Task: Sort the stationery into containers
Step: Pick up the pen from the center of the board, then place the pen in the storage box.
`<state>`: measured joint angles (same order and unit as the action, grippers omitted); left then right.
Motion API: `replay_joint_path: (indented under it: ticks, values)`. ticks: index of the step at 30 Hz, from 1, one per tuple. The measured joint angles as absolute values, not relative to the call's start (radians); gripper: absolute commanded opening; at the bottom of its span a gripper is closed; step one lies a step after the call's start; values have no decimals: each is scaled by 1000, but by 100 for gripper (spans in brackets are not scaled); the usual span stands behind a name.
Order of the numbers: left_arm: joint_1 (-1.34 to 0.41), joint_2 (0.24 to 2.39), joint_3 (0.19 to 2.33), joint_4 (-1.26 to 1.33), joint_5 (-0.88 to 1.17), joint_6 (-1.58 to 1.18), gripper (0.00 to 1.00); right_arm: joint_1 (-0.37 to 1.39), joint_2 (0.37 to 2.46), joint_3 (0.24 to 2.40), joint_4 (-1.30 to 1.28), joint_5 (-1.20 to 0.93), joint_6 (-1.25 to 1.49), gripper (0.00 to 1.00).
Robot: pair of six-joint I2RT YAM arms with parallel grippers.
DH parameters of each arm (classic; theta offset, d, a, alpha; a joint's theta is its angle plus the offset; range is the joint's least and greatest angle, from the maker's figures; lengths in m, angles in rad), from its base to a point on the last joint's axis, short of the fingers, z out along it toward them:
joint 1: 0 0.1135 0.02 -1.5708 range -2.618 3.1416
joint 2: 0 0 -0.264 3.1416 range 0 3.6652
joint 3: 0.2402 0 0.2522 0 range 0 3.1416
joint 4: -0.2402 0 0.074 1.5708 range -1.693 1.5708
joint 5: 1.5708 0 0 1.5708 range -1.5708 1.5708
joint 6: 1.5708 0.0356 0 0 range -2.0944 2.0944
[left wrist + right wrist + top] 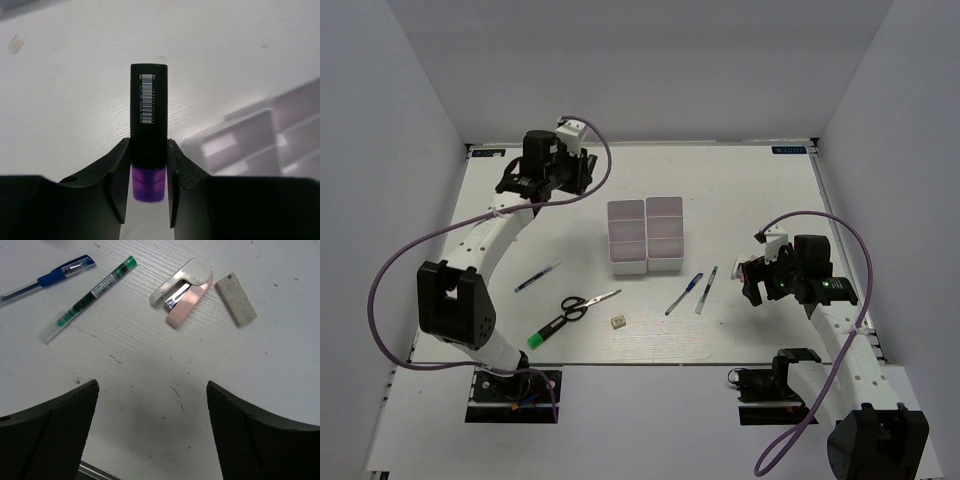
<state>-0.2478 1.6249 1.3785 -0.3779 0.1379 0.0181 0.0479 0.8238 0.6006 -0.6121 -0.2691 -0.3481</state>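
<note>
- The containers (628, 266): a white block of open bins, two columns of three. It sits in the middle of the worktop (740, 180), well apart from the right gripper but close to the left one.
- Scissors (582, 304): black handles, bare metal blades. They lie toward the near edge, left of centre, with a green-capped black marker (546, 331) right by the handles.
- Purple marker (148, 95): black barrel with a white barcode label and a purple end. The left gripper (148, 150) is clamped on it up toward the far edge, left of centre. The purple end sits between the fingers and the barrel pokes out past the tips.
- Blue pen (50, 277) and a clear pen with green ink (87, 292): they lie side by side toward the near edge, right of centre. The right gripper (152, 390), near the right edge, has its jaws spread wide around nothing. Both pens lie out ahead of its fingers.
- Dark slim pen (537, 278): over on the left side.
- Pink-and-white stapler (182, 290) and scuffed white eraser (236, 299): just beside each other, also ahead of the open jaws.
- Beige block (617, 322): tiny, near the near edge.
</note>
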Motion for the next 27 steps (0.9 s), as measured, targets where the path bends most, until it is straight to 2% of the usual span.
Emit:
replay_joint_path:
  ticks: [7,14,20,27]
  values:
    - [-288,1559,1282,-229,427,54,0,48,823,601,-612,-284,-348,90]
    - [-277,1582,1133,83,649,-1,0,48,824,601,-612,-288,-348,90]
    - [-274,1615,1109,304,756,-73,0,48,826,601,-612,-288,-348,90]
    - [-278,1660,1063,399,801,-105,0,48,826,601,-612,-288,-348,90]
